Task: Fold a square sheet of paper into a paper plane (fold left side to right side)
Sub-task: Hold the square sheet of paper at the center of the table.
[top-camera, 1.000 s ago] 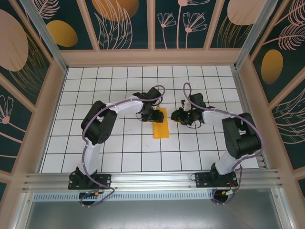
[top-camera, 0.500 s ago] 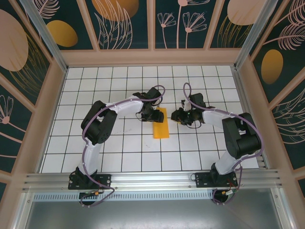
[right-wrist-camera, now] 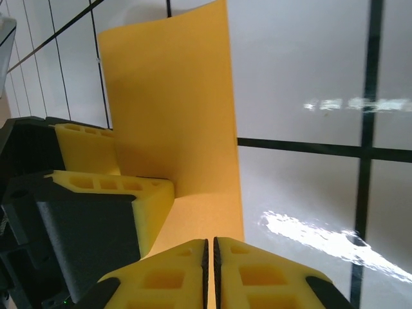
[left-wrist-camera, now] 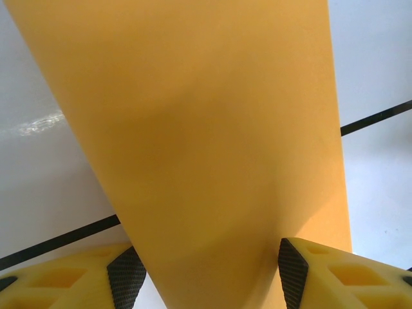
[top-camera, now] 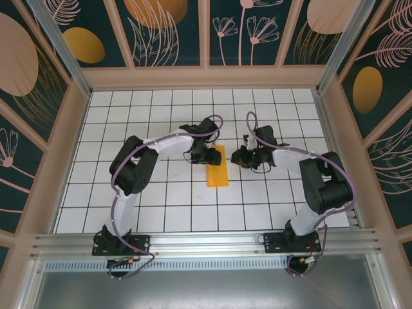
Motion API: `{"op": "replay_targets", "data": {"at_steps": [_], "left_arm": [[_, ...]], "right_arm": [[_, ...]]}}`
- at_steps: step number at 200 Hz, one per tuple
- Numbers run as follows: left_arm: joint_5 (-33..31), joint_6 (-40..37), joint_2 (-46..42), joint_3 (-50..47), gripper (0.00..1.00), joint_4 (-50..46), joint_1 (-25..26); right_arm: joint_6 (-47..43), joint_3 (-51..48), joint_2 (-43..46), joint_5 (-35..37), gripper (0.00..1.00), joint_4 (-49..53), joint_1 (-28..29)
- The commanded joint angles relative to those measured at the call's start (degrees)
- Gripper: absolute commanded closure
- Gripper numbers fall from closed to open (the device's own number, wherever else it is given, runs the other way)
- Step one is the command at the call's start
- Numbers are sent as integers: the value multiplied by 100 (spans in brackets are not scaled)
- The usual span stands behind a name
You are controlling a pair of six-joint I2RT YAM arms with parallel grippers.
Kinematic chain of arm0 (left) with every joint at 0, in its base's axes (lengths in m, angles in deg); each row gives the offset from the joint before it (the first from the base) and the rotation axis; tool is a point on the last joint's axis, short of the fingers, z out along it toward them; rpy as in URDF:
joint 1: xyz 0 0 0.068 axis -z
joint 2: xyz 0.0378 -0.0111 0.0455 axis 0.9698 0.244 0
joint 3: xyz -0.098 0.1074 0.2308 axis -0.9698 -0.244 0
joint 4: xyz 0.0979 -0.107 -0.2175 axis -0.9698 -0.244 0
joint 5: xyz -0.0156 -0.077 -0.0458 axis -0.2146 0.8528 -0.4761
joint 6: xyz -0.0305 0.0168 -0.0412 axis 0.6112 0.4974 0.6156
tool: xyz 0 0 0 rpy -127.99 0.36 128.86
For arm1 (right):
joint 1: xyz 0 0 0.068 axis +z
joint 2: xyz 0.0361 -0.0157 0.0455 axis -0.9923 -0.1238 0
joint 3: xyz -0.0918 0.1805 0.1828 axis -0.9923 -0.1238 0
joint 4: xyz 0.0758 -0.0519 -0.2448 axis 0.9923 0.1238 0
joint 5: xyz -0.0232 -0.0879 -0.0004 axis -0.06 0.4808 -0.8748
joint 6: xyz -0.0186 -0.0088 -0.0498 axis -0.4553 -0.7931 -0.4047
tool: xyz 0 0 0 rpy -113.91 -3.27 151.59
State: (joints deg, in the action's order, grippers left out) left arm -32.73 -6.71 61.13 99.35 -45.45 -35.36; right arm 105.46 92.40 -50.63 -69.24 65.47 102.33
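Straddling smooth narrow paper (top-camera: 217, 170), left end effector (left-wrist-camera: 209, 273) spread, right end effector (right-wrist-camera: 210, 270) pressed together.

From above, the left hand (top-camera: 203, 156) covers the far end of the square sheet of paper (top-camera: 219, 172), and its creases are too small to tell. At the left wrist the sheet runs off the top and bottom edges. At the right wrist, the right hand (right-wrist-camera: 210, 257), fingers pressed together, hides the sheet's near edge.

A robot test cell (lab-like); printed wall panels (top-camera: 167, 32); gridded white tabletop (top-camera: 129, 103); aluminium mounting rail (top-camera: 206, 243)
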Motion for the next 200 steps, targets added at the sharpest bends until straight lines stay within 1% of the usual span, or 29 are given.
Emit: {"op": "replay_targets", "data": {"at_steps": [1, 139, 200], "left_arm": [[316, -179, 806, -212, 38, 941, 138], [289, -179, 808, -249, 39, 958, 137], [289, -185, 808, -253, 39, 972, 141]], "right_arm": [[-25, 207, -200, -183, 89, -84, 148], [27, 383, -627, -150, 91, -76, 417], [-52, 505, -877, 61, 91, 234, 499]]}}
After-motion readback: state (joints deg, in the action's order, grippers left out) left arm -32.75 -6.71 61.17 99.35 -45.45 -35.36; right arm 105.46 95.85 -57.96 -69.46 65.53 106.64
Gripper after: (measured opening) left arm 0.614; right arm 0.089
